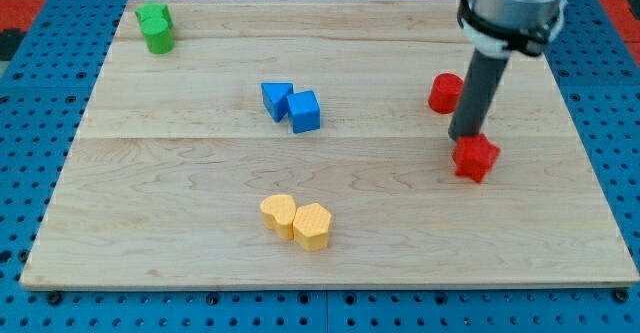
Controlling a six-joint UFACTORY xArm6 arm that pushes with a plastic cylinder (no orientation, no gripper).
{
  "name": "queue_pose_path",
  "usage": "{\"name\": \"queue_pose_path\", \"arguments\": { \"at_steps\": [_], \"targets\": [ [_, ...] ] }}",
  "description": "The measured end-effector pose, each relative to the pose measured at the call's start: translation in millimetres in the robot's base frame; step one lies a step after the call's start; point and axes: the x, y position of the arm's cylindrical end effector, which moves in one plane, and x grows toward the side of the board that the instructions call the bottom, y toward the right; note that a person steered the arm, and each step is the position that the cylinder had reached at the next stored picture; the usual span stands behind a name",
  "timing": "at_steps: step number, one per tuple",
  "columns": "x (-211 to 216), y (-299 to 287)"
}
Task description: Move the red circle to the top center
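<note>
My tip (462, 136) rests on the wooden worktop (180, 223) in the right part of the view, between two red blocks; the red circle (446, 93), a round block partly hidden behind the rod, lies just beside the rod toward the view's upper left, and the other red block (475, 158), more angular in shape, sits touching or nearly touching the tip at the view's lower right; there is no gripper on this arm, only the dark rod, so nothing is held and nothing can open or close; the red circle is in the right half of the worktop, about middle height, well apart from the top center; I judge that the coming move depends on this relation: the target place lies to the view's upper left of the circle, so the tip should get to the circle's lower right side, where it almost already stands, and push from there; counted, there are two red blocks, two blue blocks (291, 105) touching each other near the middle, two yellow blocks (297, 220) touching near the view's bottom, and a green one (156, 27) at the upper left corner, which may be two pieces stacked or pressed together; I cannot tell.
</note>
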Motion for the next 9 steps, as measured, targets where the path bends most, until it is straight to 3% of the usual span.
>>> {"name": "queue_pose_path", "arguments": {
  "at_steps": [1,2,3,4,5,7,9],
  "targets": [
    [40,12],
    [50,3],
    [-11,20],
    [-35,91],
    [-62,106],
    [-136,75],
    [-160,64]
  ]
}}
